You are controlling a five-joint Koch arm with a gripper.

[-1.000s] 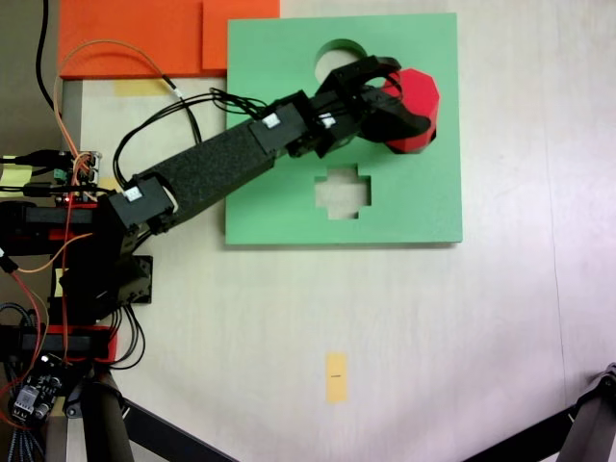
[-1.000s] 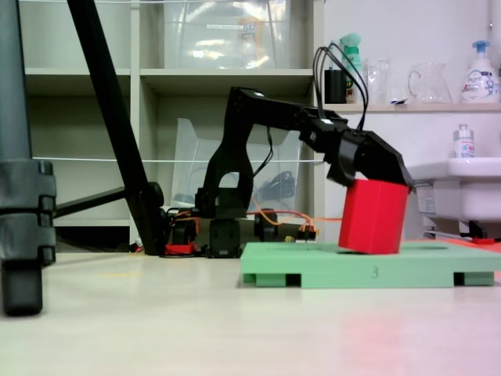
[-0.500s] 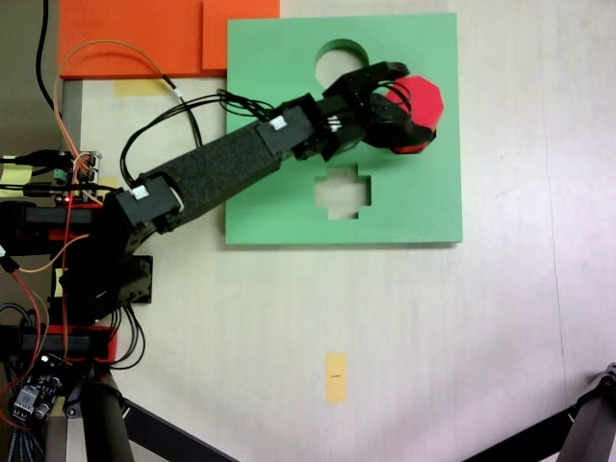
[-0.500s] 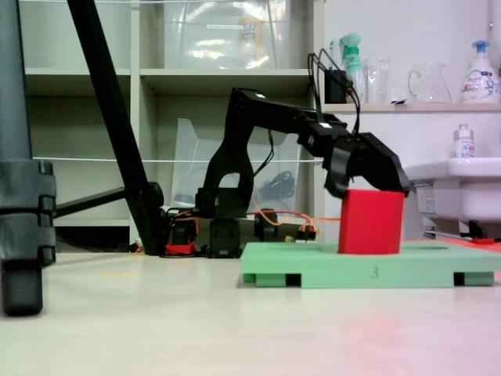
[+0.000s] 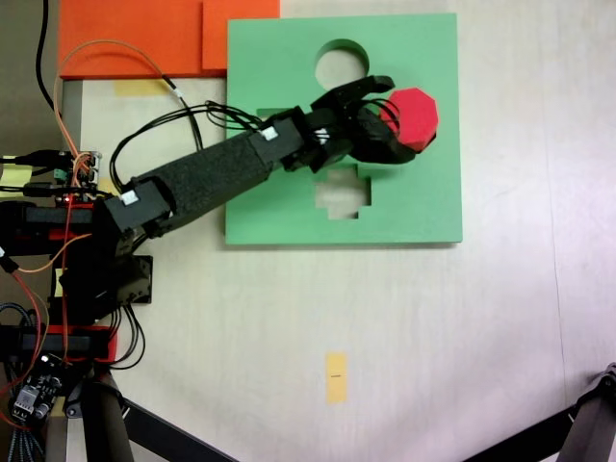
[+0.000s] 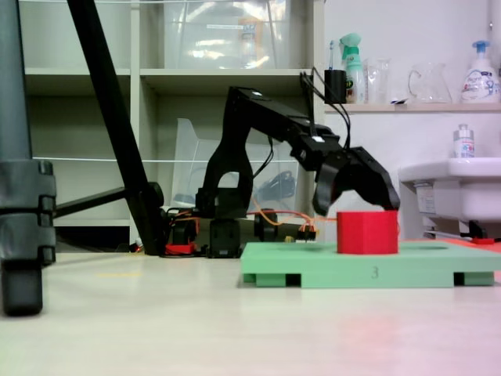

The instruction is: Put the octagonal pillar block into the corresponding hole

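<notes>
The octagonal pillar block [image 5: 413, 117] sits sunk in the green board [image 5: 404, 202] (upright), between the spread-open gripper [image 5: 388, 115].

The octagonal pillar block [image 5: 414, 117] is bright red foam with an eight-sided top face. From above it sits around 2 o'clock on the square green foam board [image 5: 423, 202], to the right of the middle. From the side the block [image 6: 367, 233] stands upright and level, sunk partway into the board [image 6: 329, 270], so only a short red stub sticks up above the green top. The corresponding hole is plugged by the block, so its outline isn't visible; it lies at about 4 o'clock from the round cutout [image 5: 339, 60].
</notes>
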